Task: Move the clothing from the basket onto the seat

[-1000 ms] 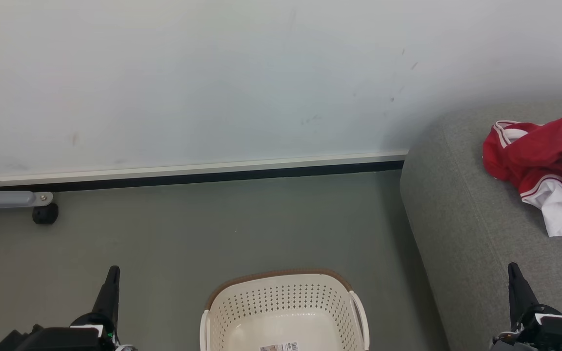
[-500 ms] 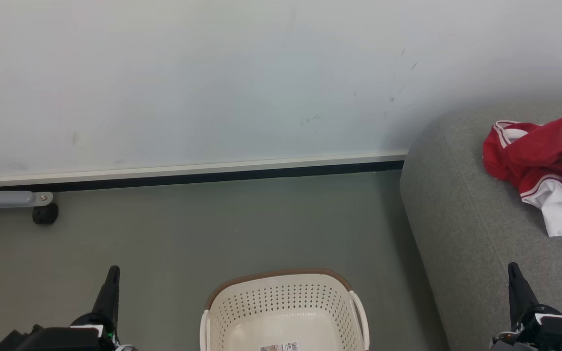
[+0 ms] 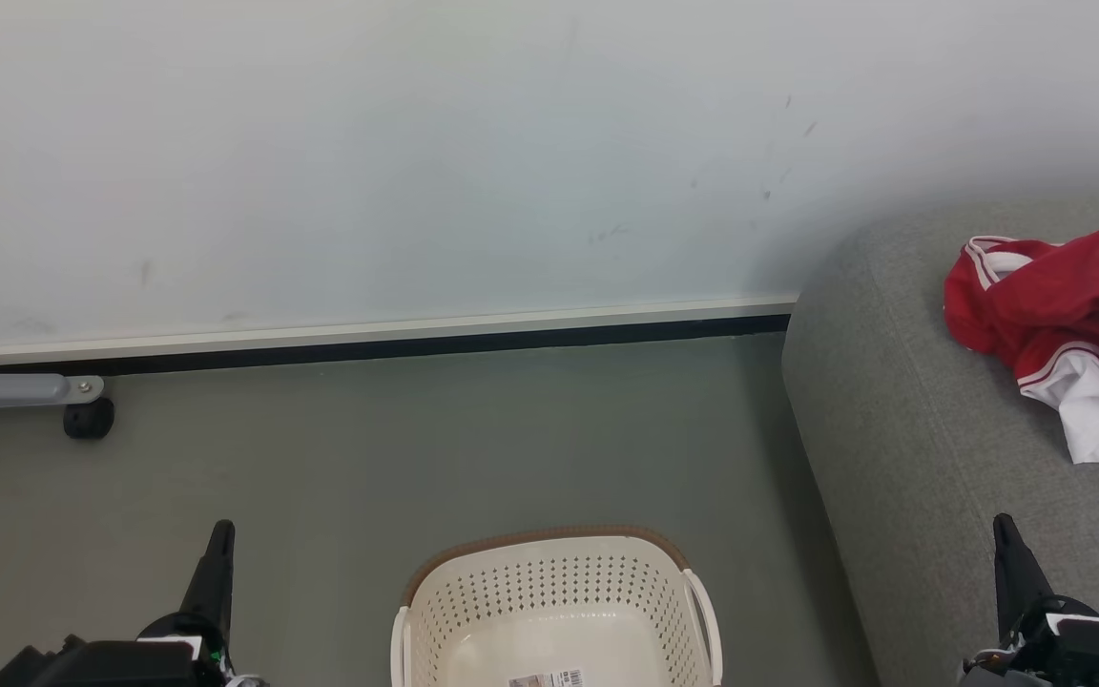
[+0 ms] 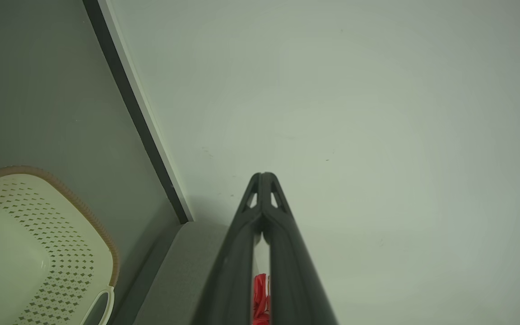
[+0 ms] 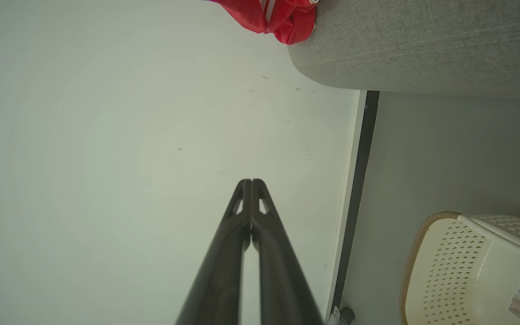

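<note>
On the grey seat (image 3: 922,458) at my right lies the red clothing (image 3: 1055,315), crumpled, white lining showing. The cream basket (image 3: 549,582) stands on the floor (image 3: 416,448) between my arms. My left fingers (image 3: 216,563) and right fingers (image 3: 1012,563) are each pressed together.

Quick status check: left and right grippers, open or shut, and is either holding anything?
Left gripper: shut, fingers pressed together, holding nothing.
Right gripper: shut, fingers pressed together, holding nothing.

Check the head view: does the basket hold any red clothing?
No, the basket shows a bare inside apart from a label, while the red clothing lies on the grey seat.
</note>
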{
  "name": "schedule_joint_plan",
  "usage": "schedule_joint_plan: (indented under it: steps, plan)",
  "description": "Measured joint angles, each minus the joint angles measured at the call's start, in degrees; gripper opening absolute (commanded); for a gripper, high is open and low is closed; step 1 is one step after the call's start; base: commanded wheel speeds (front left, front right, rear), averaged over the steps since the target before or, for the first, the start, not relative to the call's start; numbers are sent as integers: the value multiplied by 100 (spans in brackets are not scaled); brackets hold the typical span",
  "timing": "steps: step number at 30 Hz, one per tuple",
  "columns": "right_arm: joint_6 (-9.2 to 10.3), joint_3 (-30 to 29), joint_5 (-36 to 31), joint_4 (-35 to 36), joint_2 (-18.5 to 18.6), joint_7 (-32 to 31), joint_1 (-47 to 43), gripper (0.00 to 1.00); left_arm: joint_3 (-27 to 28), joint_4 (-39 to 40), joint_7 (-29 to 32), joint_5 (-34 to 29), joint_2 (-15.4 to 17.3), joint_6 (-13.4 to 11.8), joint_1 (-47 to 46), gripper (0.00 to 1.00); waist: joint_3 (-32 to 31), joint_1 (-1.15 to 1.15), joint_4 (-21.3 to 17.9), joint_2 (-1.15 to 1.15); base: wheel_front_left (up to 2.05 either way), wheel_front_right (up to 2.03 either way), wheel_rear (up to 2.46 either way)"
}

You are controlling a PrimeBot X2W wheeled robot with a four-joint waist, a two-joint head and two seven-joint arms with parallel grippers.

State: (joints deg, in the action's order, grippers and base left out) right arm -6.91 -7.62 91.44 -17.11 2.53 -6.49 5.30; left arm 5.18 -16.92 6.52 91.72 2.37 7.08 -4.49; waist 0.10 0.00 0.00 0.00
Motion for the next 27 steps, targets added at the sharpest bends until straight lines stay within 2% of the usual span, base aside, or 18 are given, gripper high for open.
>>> schedule_joint_plan:
  steps: [27]
  plan:
    - [0, 1, 0, 2, 0, 0, 0, 0, 0, 0, 0, 0, -1, 0, 0, 0, 1, 0, 0, 0, 0, 0, 0]
